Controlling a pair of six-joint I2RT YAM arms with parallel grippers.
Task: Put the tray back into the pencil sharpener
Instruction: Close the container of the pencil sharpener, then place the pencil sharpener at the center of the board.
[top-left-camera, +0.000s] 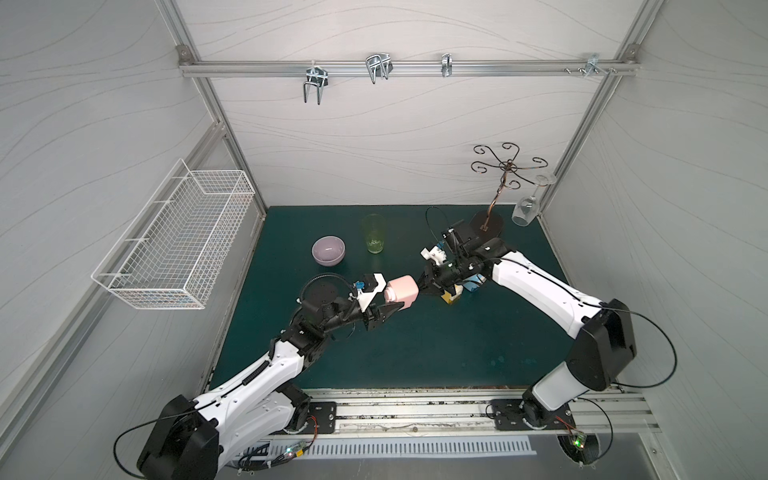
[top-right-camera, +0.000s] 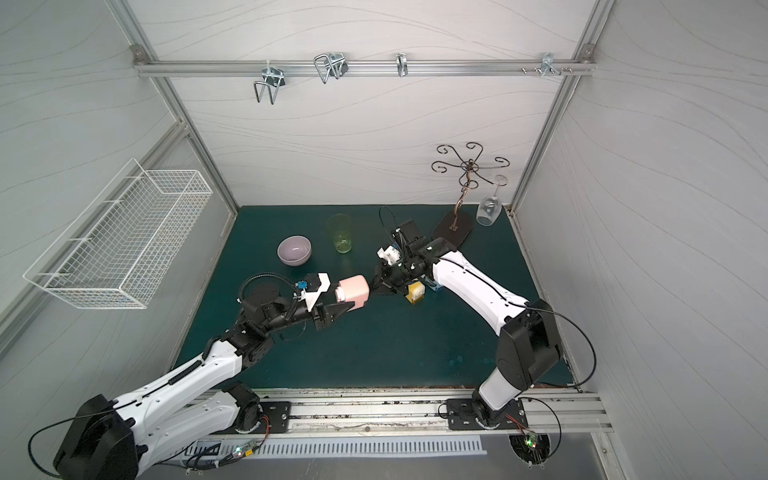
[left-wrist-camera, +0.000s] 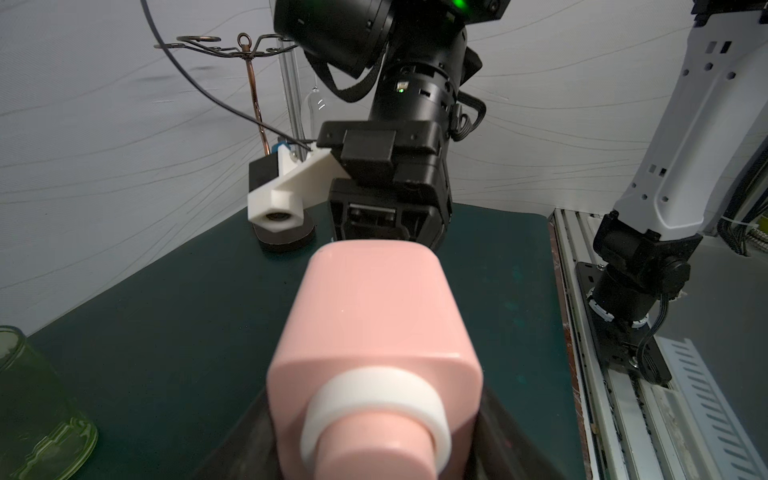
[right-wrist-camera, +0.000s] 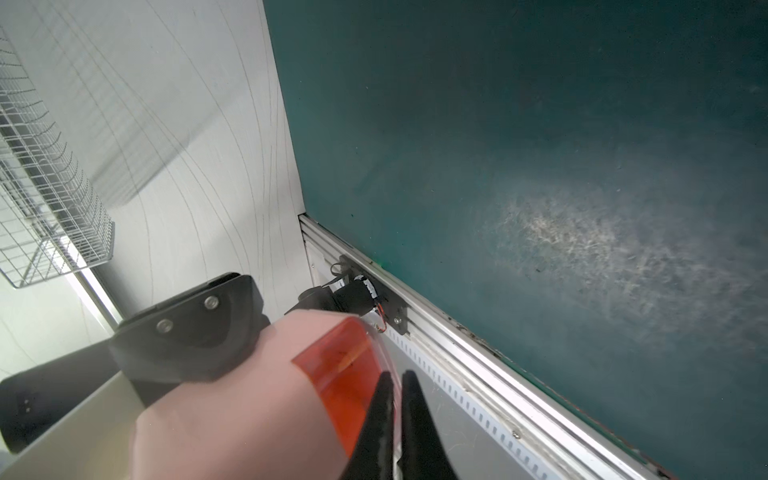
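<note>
White wire basket (top-left-camera: 174, 237) hangs on the left wall. On the dark green mat (top-left-camera: 415, 353) further right stand a lilac ceramic bowl (top-left-camera: 328, 250) and a green see-through tumbler (top-left-camera: 375, 235). Near the middle, the left gripper (top-left-camera: 392, 301) is clamped on the sides of a pink plastic pencil sharpener (top-left-camera: 402, 291) and holds it in the air above the mat. The sharpener is a boxy body with rounded corners. A white ring and a pink knob sit on the end facing the left arm. At the opposite end, the right wrist view shows the orange see-through tray (right-wrist-camera: 345, 365) set in the pink body. The right gripper (right-wrist-camera: 397, 382) is at the tray's edge, its black fingers nearly together; whether they pinch the tray I cannot tell. Under the right arm lie a small yellow-and-white object (top-left-camera: 452, 296) and a blue carton (top-left-camera: 473, 284). At far right a copper wire stand (top-left-camera: 498, 178) carries an upside-down wine glass (top-left-camera: 525, 210).
</note>
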